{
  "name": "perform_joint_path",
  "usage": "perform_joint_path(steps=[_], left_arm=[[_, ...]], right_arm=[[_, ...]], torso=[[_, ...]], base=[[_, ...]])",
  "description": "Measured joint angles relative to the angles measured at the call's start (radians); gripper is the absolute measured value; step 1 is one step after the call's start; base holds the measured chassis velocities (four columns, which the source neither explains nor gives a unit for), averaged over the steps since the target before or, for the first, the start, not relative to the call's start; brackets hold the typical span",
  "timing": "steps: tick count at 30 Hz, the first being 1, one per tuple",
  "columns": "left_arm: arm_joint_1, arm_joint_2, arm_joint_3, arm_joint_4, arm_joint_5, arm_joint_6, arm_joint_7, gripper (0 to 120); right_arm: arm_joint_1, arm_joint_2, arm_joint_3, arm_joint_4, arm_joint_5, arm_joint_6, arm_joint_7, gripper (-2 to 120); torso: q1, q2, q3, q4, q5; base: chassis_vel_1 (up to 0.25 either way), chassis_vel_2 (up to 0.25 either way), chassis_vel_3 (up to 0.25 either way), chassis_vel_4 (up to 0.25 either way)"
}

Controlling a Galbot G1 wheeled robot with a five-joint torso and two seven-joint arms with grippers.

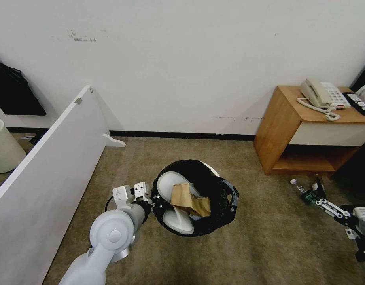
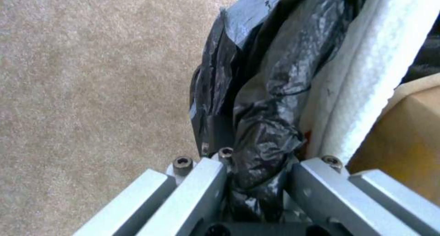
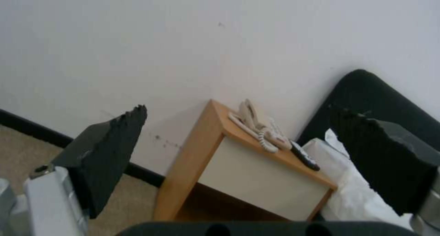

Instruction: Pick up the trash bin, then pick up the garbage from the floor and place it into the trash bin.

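Head camera high, facing floorward; wrist cameras close (right one sharing the nightstand (image 1: 305,130)).

The trash bin (image 1: 214,198) hangs off the floor with slippers (image 1: 170,186) and cardboard (image 1: 188,200) inside. The left gripper (image 1: 152,198) holds its left rim. A nightstand (image 1: 285,130) stands right, phone (image 1: 318,95) on top; a bottle (image 1: 303,192) lies before it.

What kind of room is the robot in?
Probably a hotel bedroom: a wooden nightstand holding a corded phone and a remote, carpet, and white bedding beside it.
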Motion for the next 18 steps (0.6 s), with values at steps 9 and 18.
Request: perform_joint_path(steps=[9,18], left_arm=[[0.001,-0.003,-0.003,0.000,0.002,0.000,-0.002,0],[-0.002,-0.007,-0.004,0.003,0.002,-0.001,0.000,0]], right_arm=[[0.001,0.000,0.000,-0.003,0.000,0.000,-0.001,100],[0.002,0.001,0.000,-0.009,0.004,0.001,-0.001,100]], torso=[[0.000,0.000,0.000,0.0000,0.0000],[0.000,0.000,0.000,-0.0004,0.0000]], base=[[-0.025,-0.017,-0.017,-0.018],[-0.046,-0.043,-0.045,-0.047]])
